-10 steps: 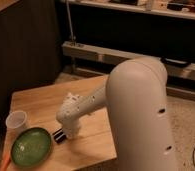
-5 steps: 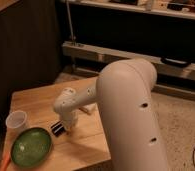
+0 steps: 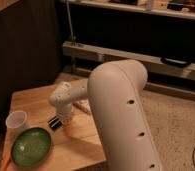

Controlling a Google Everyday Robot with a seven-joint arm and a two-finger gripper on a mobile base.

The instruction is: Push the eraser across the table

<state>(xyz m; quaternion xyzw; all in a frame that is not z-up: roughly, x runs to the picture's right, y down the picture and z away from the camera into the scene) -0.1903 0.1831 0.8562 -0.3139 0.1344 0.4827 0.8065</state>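
Note:
The eraser [image 3: 54, 123], a small black oblong block, lies on the light wooden table [image 3: 33, 100] just behind the right rim of the green plate [image 3: 32, 146]. My gripper [image 3: 65, 120] hangs from the white wrist and reaches down to the tabletop right beside the eraser, on its right side, seemingly touching it. The big white arm housing [image 3: 123, 115] fills the middle of the view and hides the right part of the table.
A translucent white cup [image 3: 17, 121] stands left of the eraser, behind the plate. An orange item [image 3: 5, 161] lies at the table's front left edge. A pale object [image 3: 83, 105] lies behind the wrist. Dark wall and metal shelving stand behind; speckled floor to the right.
The wrist and gripper have moved a little left and toward the far side of the table. The eraser has slid slightly the same way, beside the plate's rim.

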